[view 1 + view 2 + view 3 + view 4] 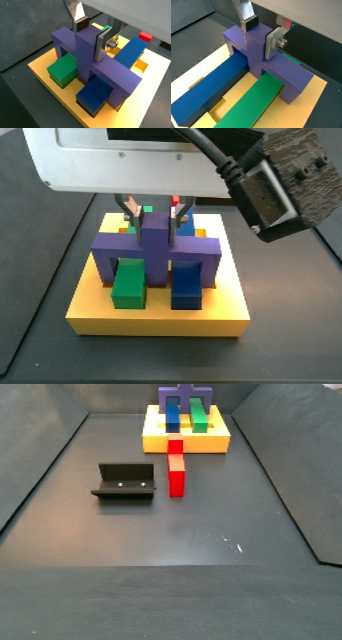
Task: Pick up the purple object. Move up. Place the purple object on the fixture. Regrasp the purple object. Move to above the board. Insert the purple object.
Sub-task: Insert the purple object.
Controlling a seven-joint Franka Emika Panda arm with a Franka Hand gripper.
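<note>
Wrist views: the end effector (92,34) sits over the board (153,85), its silver fingers (274,42) clenched on the upright bar of the purple object (90,60).
Purple object: it stands toward one end of the board, cross arms spread above the top face, foot down among the other pieces; whether it is fully seated cannot be told.
Neighbours: a green block (63,70) and a blue block (95,93) stand just beside its foot; the blue one runs on behind, under the cross arm.
Jam risk: my guess is that a slight tilt would wedge the foot against the slot edge, or catch a cross arm on the green or blue block.
Release risk: letting go before it bottoms out could leave it leaning.
Board edges: side view shows the purple object (156,246) well inside the rim.
Open room: floor around the fixture (124,481) and the red block (175,469) is bare; straight up looks the freest path.
</note>
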